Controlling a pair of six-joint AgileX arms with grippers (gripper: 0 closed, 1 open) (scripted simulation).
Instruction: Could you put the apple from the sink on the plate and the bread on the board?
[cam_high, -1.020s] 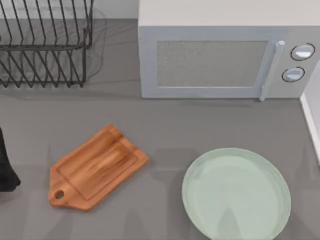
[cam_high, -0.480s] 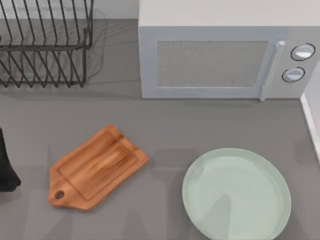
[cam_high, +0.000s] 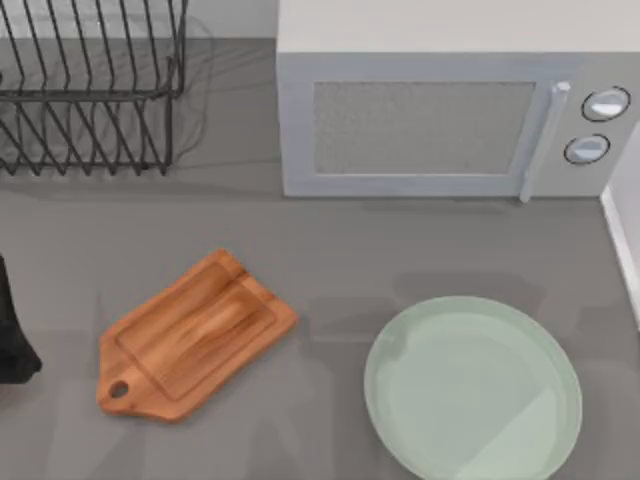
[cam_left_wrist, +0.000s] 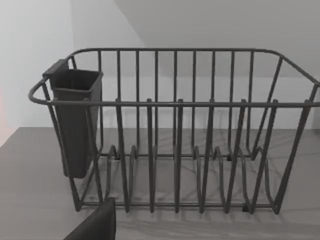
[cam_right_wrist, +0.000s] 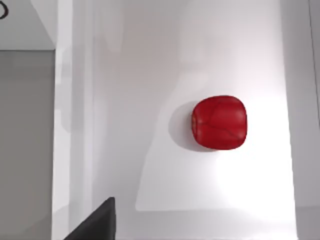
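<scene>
The small, round, shiny red apple lies on the white floor of the sink, alone, with nothing touching it. The right wrist view looks down on it from above. A dark bit of the right arm's gripper shows at the edge of that view, and I cannot tell if that gripper is wide or narrow.

On the grey counter, the big, round, pale green plate sits at about 5 o'clock, with nothing on it. The brown wooden cutting board with a short handle and a hole lies at about 8 o'clock, tilted, its handle end pointing toward 7 o'clock. It is bare too. Plate and board are well apart.

A grey microwave stands at 12 to 1 o'clock. A black wire dish rack stands at 10 to 11 o'clock.

The left wrist view faces the wire rack with a dark cup hung on one end. I cannot tell how the left gripper stands.
</scene>
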